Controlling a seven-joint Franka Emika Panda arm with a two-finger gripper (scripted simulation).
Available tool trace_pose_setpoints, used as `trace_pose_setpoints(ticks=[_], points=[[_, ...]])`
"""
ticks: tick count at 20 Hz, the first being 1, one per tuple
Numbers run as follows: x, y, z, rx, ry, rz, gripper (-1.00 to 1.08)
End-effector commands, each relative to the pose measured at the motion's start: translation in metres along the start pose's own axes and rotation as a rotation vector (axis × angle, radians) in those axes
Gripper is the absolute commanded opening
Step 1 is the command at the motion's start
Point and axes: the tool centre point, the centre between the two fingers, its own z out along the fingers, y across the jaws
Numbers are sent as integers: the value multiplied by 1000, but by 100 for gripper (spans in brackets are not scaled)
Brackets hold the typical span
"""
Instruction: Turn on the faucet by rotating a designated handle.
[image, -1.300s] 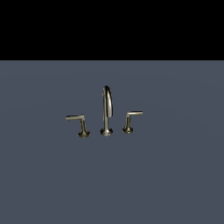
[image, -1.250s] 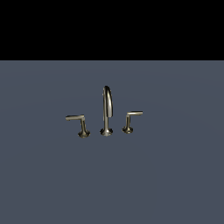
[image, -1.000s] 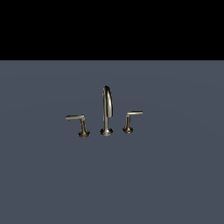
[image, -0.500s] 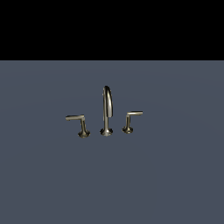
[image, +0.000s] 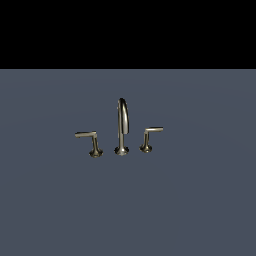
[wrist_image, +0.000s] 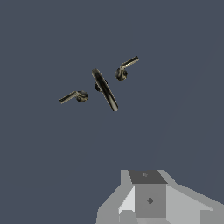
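The faucet (image: 121, 127) stands on the dark grey-blue floor: a tall thin arched spout with a lever handle on each side. The designated handle (image: 150, 136), with the shorter-looking arm, is on the exterior view's right. The matching handle (image: 90, 141) with the longer arm is on the left. In the wrist view I see the spout (wrist_image: 105, 89) from above. The shorter handle (wrist_image: 126, 68) lies on one side and the longer one (wrist_image: 73, 96) on the other. My gripper (wrist_image: 148, 199) shows only as grey blocks, far from the faucet. It does not show in the exterior view.
The floor (image: 200, 200) is a flat dark grey-blue surface all round the faucet. A black band fills the top of the exterior view. No other object shows.
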Motion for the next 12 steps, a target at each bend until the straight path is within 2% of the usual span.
trace_pose_setpoints(ticks=[1, 12], points=[[14, -7, 19, 0, 1, 65, -100], [77, -24, 99, -1, 3, 333, -100]])
